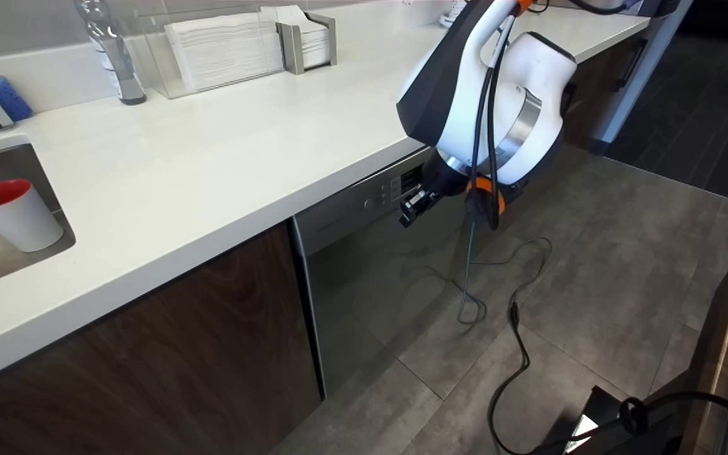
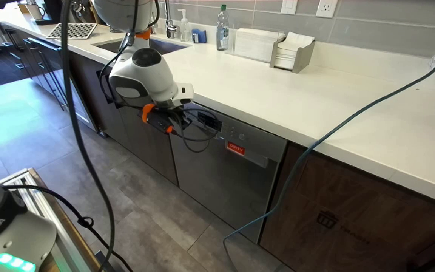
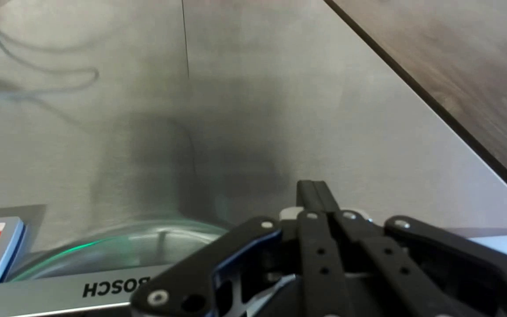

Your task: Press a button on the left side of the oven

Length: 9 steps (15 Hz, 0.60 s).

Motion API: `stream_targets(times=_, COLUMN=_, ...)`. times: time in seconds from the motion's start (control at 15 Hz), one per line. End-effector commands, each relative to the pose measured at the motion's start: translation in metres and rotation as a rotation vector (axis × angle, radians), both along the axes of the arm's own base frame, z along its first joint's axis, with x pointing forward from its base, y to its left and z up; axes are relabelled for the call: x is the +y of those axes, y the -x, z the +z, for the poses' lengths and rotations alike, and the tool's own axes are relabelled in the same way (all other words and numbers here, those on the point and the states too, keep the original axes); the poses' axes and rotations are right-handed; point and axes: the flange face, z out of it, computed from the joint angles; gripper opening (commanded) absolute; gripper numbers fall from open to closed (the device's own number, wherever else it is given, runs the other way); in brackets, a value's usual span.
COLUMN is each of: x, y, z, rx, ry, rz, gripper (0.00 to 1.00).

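Hanging near a wide, brushed-steel grey dishwasher (image 2: 223,173), the black two-fingered gripper (image 3: 314,187) has its jaws pressed together, empty; the dishwasher wears a red rectangular "DIRTY" sign (image 2: 235,148).

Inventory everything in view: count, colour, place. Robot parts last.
appliance: 1, grey, under counter
counter: 1, white, along wall
controls: several, grey, appliance's upper front
sign: 1, red, on appliance
cabinet doors: several, dark brown, under counter
sink: 1, grey, set into counter
cup: 1, white and red, in sink
tap: at least 1, chrome, behind sink
sponge: apparently 1, blue, behind sink
soap pump: 1, whitish, behind sink
bottle: 1, clear, green-capped, on counter
napkins: 2 stacks, white, on counter
board: 1, black and white, on counter
mug: 1, whitish, counter's far end
wall plates: several, white, on wall
cables: several, black or teal, hanging, on floor
arm: 1, white and black, at counter's edge
jaws: 1 pair, black, shut, by appliance
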Motion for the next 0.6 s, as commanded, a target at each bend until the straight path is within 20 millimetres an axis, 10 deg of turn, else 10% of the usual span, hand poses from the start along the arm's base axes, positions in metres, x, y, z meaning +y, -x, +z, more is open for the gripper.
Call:
stream_targets(times=0.0, x=0.001, y=0.01, z=0.009, rx=0.035, ry=0.0, rz=0.001, gripper=0.26)
stream_targets(times=0.53, x=0.0, y=0.063, z=0.046, rx=0.124, ry=0.051, rz=0.065, gripper=0.73)
